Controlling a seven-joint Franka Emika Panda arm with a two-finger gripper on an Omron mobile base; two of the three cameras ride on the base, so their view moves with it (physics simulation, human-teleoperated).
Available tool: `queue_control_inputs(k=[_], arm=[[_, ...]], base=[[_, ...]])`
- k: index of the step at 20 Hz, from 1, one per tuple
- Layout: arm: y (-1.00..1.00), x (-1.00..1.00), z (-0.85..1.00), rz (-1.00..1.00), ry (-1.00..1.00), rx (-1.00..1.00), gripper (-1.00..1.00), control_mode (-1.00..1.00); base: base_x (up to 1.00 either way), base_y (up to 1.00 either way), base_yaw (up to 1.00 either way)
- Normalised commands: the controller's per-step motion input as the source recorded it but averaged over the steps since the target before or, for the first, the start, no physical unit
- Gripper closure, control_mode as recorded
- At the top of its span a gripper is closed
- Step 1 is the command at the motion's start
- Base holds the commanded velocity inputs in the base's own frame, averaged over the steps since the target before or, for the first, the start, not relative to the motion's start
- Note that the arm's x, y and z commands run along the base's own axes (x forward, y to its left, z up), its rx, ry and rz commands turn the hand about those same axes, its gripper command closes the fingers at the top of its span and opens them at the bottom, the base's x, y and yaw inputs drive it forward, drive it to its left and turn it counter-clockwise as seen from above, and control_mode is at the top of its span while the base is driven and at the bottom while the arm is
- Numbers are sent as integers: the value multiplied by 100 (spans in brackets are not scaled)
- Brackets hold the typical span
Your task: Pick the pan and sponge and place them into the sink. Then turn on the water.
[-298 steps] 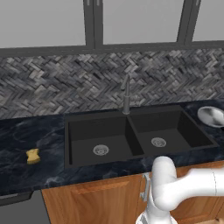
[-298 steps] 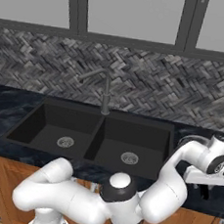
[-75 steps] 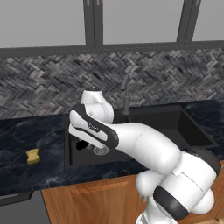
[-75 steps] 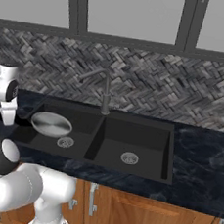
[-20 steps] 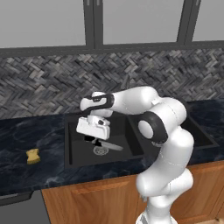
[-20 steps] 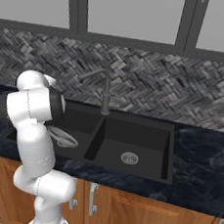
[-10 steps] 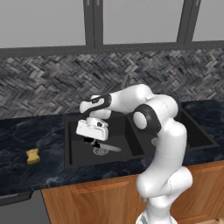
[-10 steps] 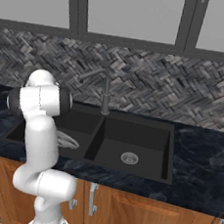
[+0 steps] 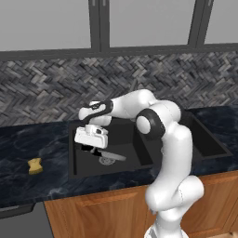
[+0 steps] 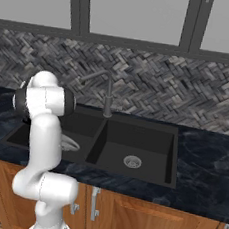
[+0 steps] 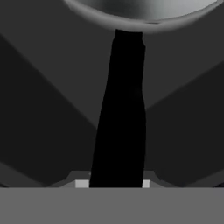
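1. Gripper (image 9: pixel 94 149) sits left of centre in the left base view, hanging low inside the left basin of the sink (image 9: pixel 139 160).
2. Jaws pinched on the black handle (image 11: pixel 121 109) of the pan (image 9: pixel 113 156); in the hand view the handle runs up from between the fingertips to the pan's grey rim at the top edge.
3. The pan lies over the left basin's drain, tilted (can't tell if it touches the floor). Right base view: its rim (image 10: pixel 69 142) peeks out beside the arm, lower left.
4. Sponge (image 9: pixel 35 166) is on the dark counter (image 9: pixel 28 144), far left, well apart from the sink.
5. Faucet (image 10: pixel 108 93) stands behind the basin divider.
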Motion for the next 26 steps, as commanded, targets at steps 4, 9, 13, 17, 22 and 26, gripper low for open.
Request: queue_control_inputs(k=[4,9,13,17,22,26], arm=[[-1,40,-34,3,1,-1,100,-100],[-7,40,-44,3,1,0,100,-100],[-18,35,-60,2,4,0,100,-100],[-7,32,-57,1,10,0,100,-100],[0,27,-51,0,13,1,100,-100],[2,25,-52,0,13,0,-100,-100]], base=[[0,0,0],[0,0,0],[0,0,0],[0,0,0],[0,0,0],[0,0,0]])
